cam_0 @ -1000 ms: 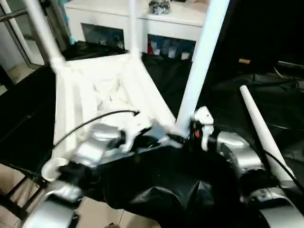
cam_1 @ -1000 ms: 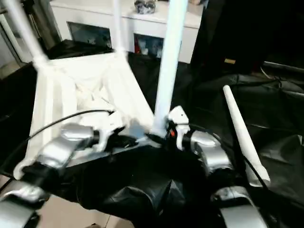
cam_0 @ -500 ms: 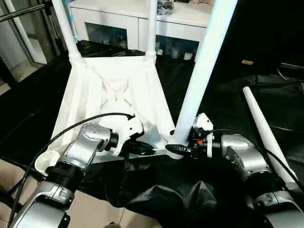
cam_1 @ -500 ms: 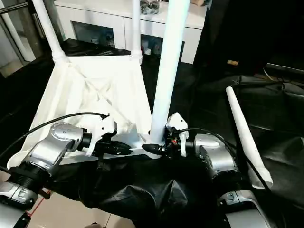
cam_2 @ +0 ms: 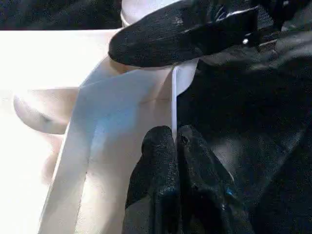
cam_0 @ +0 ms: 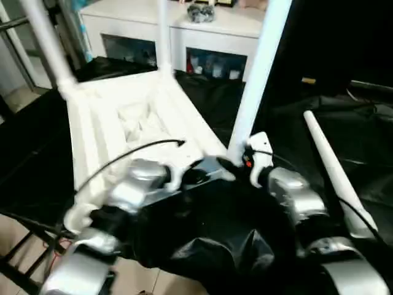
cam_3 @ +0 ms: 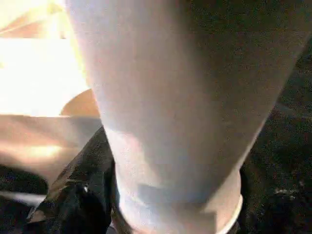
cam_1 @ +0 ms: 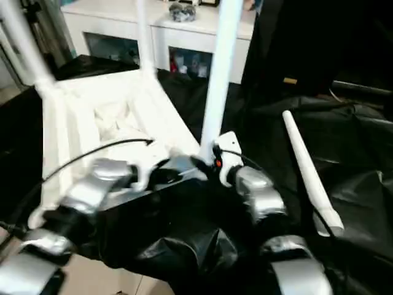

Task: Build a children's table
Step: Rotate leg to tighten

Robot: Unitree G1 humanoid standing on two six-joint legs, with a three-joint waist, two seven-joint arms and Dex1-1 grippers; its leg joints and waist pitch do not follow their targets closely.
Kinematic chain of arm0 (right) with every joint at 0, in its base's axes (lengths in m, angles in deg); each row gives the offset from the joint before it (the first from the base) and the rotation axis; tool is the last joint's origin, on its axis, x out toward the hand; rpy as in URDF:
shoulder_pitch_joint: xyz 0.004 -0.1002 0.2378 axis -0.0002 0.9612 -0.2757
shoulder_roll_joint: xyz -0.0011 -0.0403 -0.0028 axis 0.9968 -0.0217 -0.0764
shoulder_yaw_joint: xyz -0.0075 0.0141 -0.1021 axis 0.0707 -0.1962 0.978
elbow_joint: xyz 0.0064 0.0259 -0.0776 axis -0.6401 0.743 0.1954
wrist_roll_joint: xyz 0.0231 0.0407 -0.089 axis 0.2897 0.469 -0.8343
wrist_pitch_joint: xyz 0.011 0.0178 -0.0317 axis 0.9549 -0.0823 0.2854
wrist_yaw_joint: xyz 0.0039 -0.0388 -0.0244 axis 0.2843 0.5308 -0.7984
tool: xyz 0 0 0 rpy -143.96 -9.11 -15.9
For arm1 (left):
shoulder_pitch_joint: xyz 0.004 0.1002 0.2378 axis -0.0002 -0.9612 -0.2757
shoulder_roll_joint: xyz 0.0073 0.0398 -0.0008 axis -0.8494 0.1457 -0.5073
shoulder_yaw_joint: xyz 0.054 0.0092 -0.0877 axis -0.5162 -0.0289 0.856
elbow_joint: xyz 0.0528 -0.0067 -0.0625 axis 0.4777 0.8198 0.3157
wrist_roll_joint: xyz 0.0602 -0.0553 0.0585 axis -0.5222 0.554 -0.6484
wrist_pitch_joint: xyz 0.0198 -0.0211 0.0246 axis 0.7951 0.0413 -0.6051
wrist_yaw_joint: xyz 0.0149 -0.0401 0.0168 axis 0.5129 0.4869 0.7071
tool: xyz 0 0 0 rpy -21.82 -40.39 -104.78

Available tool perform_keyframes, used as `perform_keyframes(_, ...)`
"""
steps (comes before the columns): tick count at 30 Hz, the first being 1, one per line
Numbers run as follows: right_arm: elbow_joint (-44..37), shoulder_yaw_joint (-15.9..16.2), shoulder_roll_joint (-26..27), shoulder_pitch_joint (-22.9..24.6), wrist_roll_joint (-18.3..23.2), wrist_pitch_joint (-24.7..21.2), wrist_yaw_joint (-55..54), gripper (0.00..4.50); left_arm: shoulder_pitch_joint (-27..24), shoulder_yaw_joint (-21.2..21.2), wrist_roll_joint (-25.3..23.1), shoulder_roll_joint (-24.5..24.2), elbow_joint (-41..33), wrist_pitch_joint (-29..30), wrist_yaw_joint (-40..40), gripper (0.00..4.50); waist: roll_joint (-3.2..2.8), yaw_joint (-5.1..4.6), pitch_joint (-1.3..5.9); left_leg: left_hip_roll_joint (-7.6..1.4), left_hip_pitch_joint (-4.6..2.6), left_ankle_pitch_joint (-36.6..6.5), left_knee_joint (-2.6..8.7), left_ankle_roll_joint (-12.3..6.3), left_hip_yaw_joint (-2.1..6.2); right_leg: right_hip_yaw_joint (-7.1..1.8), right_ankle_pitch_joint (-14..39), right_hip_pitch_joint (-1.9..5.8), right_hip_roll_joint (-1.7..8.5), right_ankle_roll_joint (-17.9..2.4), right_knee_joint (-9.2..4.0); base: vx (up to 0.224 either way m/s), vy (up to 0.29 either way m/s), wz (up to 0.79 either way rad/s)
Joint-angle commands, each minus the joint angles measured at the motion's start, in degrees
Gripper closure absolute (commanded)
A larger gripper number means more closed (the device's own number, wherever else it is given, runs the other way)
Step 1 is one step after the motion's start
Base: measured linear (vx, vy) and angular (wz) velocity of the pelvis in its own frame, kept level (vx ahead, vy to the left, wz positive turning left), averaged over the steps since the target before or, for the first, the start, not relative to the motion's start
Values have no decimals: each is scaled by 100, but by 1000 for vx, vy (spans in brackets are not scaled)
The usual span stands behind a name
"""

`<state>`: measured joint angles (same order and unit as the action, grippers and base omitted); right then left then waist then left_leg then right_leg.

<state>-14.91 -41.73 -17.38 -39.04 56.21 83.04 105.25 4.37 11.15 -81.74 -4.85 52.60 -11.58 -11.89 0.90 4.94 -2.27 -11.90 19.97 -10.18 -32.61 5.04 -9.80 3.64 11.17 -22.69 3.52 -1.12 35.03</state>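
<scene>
Pinching the tabletop [cam_2: 122,122] rim, left claw [cam_2: 174,141] sits fully closed.

Black-sheeted work surface [cam_0: 288,123] fills mid-frame. Inverted white tabletop [cam_0: 123,123] lies on it, centre-left. One loose white leg [cam_0: 331,172] lies at right.

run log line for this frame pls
legs: three socketed, one loose on black cover | left gripper: shut on top's rim | right gripper: at near leg

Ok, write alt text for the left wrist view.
The left end effector, fingers shut, pinches the thin edge of the white tabletop. Beyond it, a black finger of the right end effector lies against the base of a white leg, over black cloth.
</scene>
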Motion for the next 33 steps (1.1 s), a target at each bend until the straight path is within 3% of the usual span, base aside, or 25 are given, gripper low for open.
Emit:
perform_keyframes(1, 323, 276, 272, 155, -177, -201, 85, 108, 124, -39, 164, 327, -85, -80, 51, 450, 26, -9, 278, -115, -1, -1260, 362, -102, 8, -269, 1610, 245, 424, -905, -517, 0, 0, 0)
perform_keyframes(2, 295, 239, 292, 159, -89, -229, 242, 108, 105, -62, 177, 325, -119, -113, -32, 450, 5, -9, 281, -116, -3, -1267, 362, -106, 10, -271, 1576, 245, 425, -916, -513, 0, 0, 0)
perform_keyframes(7, 225, 357, 111, 119, -55, -6, 819, 60, -6, -111, 239, 93, -237, -298, -550, 450, 21, -12, 282, -117, 10, -1310, 364, -148, 7, -274, 1544, 256, 433, -948, -517, 0, 0, 0)
perform_keyframes(14, -236, 574, -376, 253, 109, 371, 2229, 60, -211, -190, 453, -337, -537, -412, -1340, 450, 42, -4, 314, -129, 36, -824, 323, -382, -13, -274, 571, 293, 420, -1235, -408, 0, 0, 0)
perform_keyframes(16, -557, 606, -604, 360, 376, 151, 3060, 60, -314, -243, 560, -521, -738, -365, -1748, 450, 50, 23, 320, -127, 37, -839, 312, -458, -10, -264, 492, 341, 416, -1279, -391, 0, 0, 0)
perform_keyframes(18, -751, 692, -774, 441, 420, 133, 3474, 60, -353, -259, 588, -615, -805, -322, -1918, 450, 27, 48, 312, -163, 24, -795, 309, -527, -24, -255, 364, 297, 402, -1348, -376, 0, 0, 0)
perform_keyframes(20, -751, 692, -774, 441, 420, 133, 3474, 60, -353, -259, 588, -615, -805, -322, -1918, 450, 30, 55, 298, -160, 26, -882, 313, -486, -30, -253, 553, 287, 411, -1348, -390, 0, 0, 0)
perform_keyframes(22, -868, 781, -913, 499, 446, 82, 3862, 93, -366, -270, 567, -695, -791, -350, -2027, 450, 42, 63, 294, -153, 18, -966, 317, -428, -30, -254, 808, 286, 420, -1282, -418, 0, 0, 0)
perform_keyframes(25, -994, 955, -1074, 602, 427, 0, 4334, 105, -379, -267, 539, -840, -760, -405, -2207, 450, 47, 91, 288, -152, 20, -1004, 317, -408, -30, -260, 1031, 285, 421, -1188, -442, 0, 0, 0)
perform_keyframes(33, -1127, 966, -1057, 703, 438, -181, 4300, 167, -387, -262, 531, -948, -790, -384, -2300, 450, 45, 105, 307, -148, 23, -862, 312, -369, -22, -256, 798, 286, 417, -1227, -403, 0, 0, 0)
